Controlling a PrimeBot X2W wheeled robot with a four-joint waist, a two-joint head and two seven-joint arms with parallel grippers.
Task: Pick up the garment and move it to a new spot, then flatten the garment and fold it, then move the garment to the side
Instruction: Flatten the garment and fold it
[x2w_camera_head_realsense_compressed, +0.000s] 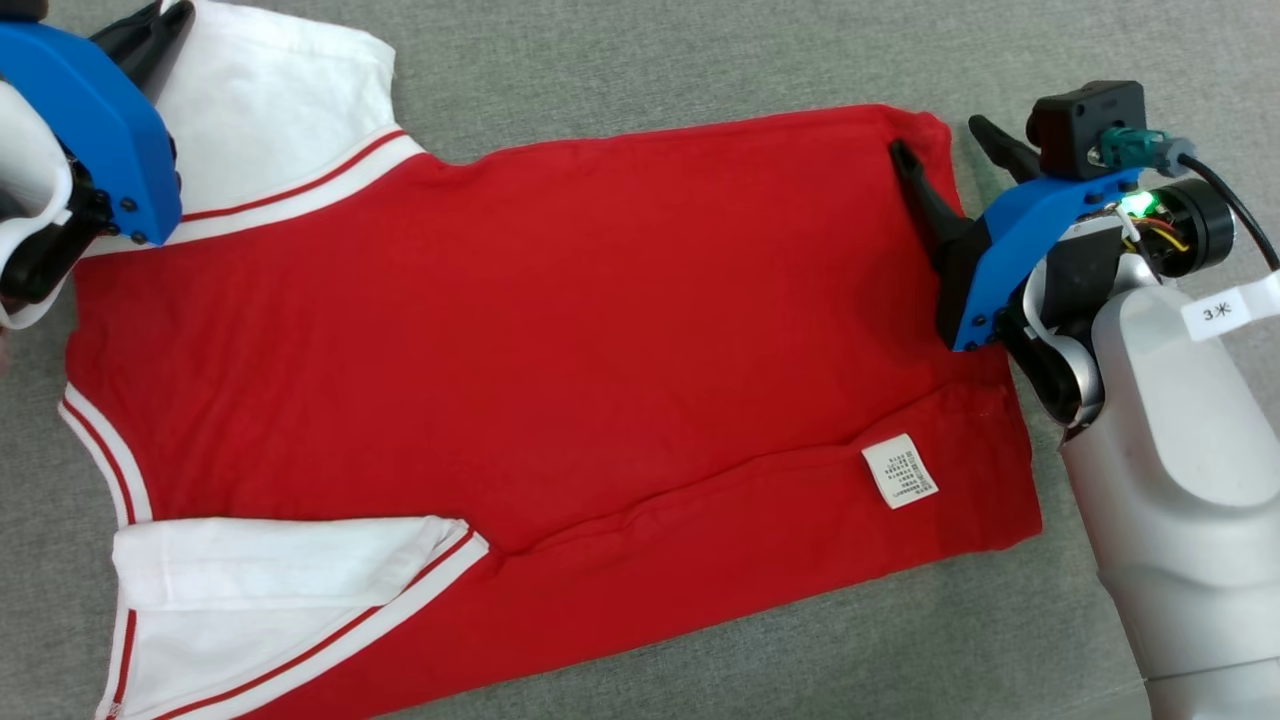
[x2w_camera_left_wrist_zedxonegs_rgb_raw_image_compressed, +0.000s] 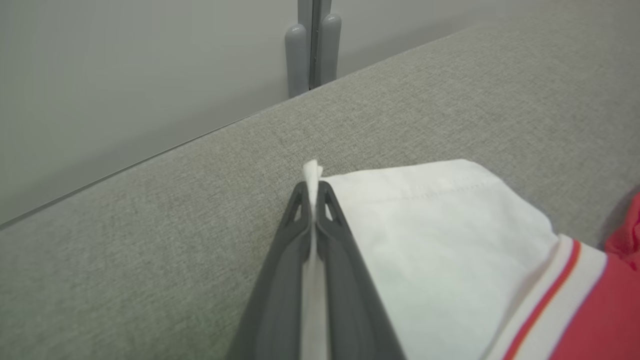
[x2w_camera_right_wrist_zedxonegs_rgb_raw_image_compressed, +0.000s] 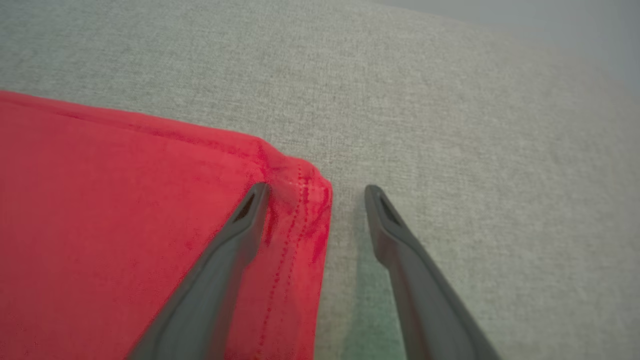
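The garment (x2w_camera_head_realsense_compressed: 520, 330) is a red shirt with white sleeves and red-white trim, lying flat on the grey cloth surface with a white label near its hem. My left gripper (x2w_camera_left_wrist_zedxonegs_rgb_raw_image_compressed: 312, 192) is shut on the edge of the far white sleeve (x2w_camera_left_wrist_zedxonegs_rgb_raw_image_compressed: 440, 240), a strip of white cloth pinched between its fingers; in the head view it sits at the top left (x2w_camera_head_realsense_compressed: 165, 25). My right gripper (x2w_camera_head_realsense_compressed: 940, 135) is open and straddles the red hem corner (x2w_camera_right_wrist_zedxonegs_rgb_raw_image_compressed: 300, 185), one finger on the cloth, the other on the grey surface beside it.
The grey fabric surface (x2w_camera_head_realsense_compressed: 700, 60) runs around the shirt on all sides. Its far edge meets a pale wall with a grey post (x2w_camera_left_wrist_zedxonegs_rgb_raw_image_compressed: 312, 45) in the left wrist view. My right forearm (x2w_camera_head_realsense_compressed: 1180, 480) stands beside the shirt's hem.
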